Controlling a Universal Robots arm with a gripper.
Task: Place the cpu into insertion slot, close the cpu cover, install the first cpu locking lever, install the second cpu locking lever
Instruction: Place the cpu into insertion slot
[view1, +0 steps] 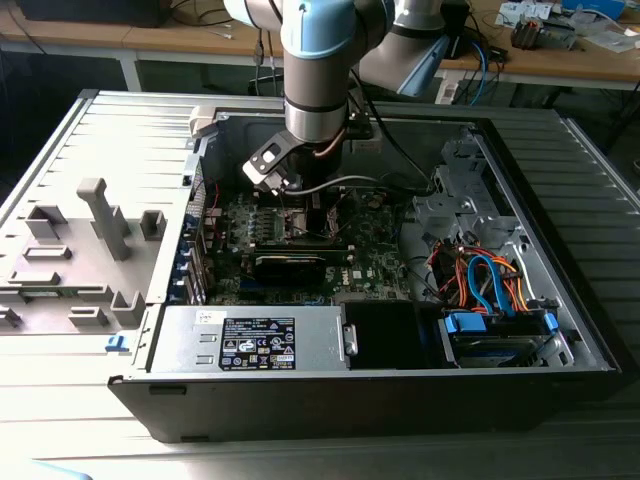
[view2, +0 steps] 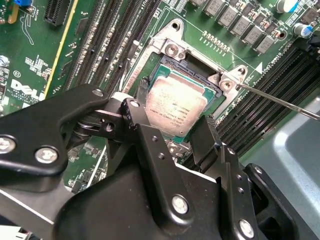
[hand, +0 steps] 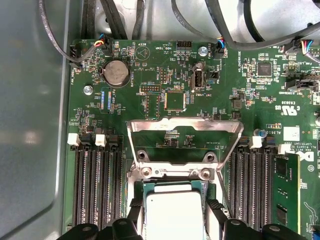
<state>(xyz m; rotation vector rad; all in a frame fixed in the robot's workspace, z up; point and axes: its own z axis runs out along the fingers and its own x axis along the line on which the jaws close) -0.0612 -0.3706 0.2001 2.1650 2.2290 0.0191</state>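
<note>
In both wrist views the cpu (view2: 175, 107) (hand: 174, 212), a flat square chip with a grey metal top, lies level over the insertion slot (view2: 194, 62), whose dark far part still shows. My gripper (view2: 176, 106) (hand: 174, 206) straddles the chip with one black finger (view2: 141, 89) against one edge and the other against the opposite edge. The cpu cover (hand: 185, 126), a silver frame with a square window, stands swung back from its hinge beyond the socket. A thin metal locking lever (view2: 280, 100) sticks out beside the socket. In the exterior view the gripper (view1: 300, 205) reaches down onto the green motherboard.
Black memory slots (hand: 95, 185) flank the socket on both sides. A coin battery (hand: 116, 71) and cables lie beyond the cover. In the case sit a power supply (view1: 250, 340) and a drive bay with blue and orange cables (view1: 490, 285). A grey fixture (view1: 90, 240) stands on the exterior view's left.
</note>
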